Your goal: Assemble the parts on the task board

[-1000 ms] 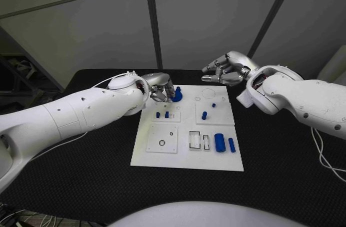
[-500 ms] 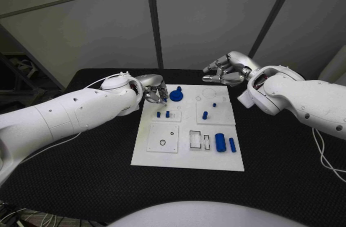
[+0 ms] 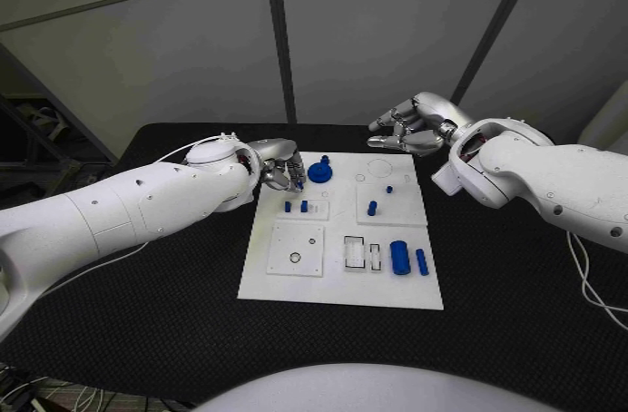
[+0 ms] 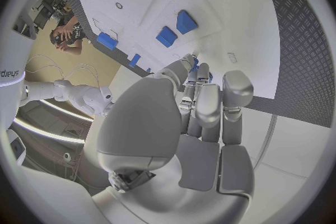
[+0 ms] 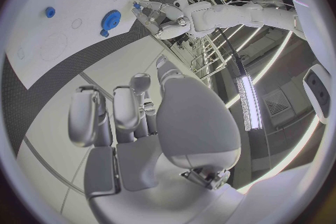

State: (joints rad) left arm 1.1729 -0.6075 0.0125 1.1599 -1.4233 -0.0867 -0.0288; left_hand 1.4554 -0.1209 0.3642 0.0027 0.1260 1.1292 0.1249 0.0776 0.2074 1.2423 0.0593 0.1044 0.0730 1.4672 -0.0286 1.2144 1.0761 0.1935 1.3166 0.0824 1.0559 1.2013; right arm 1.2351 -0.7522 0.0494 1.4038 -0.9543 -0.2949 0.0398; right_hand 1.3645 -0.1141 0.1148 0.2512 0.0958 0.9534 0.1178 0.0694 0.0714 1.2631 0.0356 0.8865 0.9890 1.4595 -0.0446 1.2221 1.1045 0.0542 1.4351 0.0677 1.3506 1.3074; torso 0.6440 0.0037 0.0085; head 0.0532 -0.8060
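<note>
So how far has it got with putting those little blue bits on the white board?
Partly there, it seems. A blue gear and several small blue pegs already stand on the task board. The left hand hovers beside the gear, holding what looks like a small blue peg; the right hand waits behind the board. Two blue cylinders lie loose near empty slots, so those look left.

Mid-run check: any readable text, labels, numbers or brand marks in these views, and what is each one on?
"sharpa": a brand name on the robot's own white body, left wrist view.
White task board: no print that I can make out; only outlines and holes.
Small blue parts: no markings legible.
Left hand and right hand: no legible labels.
</note>
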